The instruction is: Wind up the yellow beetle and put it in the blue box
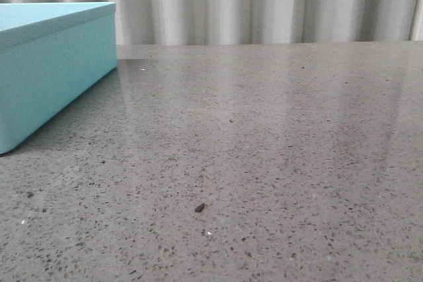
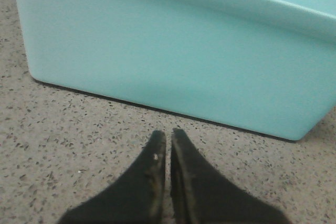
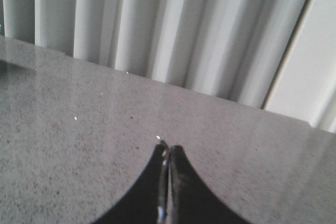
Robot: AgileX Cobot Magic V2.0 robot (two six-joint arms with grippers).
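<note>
My left pincer [image 2: 168,136] and right pincer [image 3: 168,147] are both pressed together holding nothing, the blue box [image 1: 46,70] sits far-left on the speckled table [image 1: 264,150] (cut off at the frame edge), yellow beetle nowhere visible.

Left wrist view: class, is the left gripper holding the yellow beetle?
No. The left gripper is shut on nothing, just short of the blue box; no beetle shows.

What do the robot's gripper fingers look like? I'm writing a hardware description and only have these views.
Only the wrist views show them. The left gripper has two matte black fingers, broad at the base and curving to narrow tips, with scuffed, worn inner edges. The right gripper has the same black tapered shape. No cables, markings or arm links are visible.
</note>
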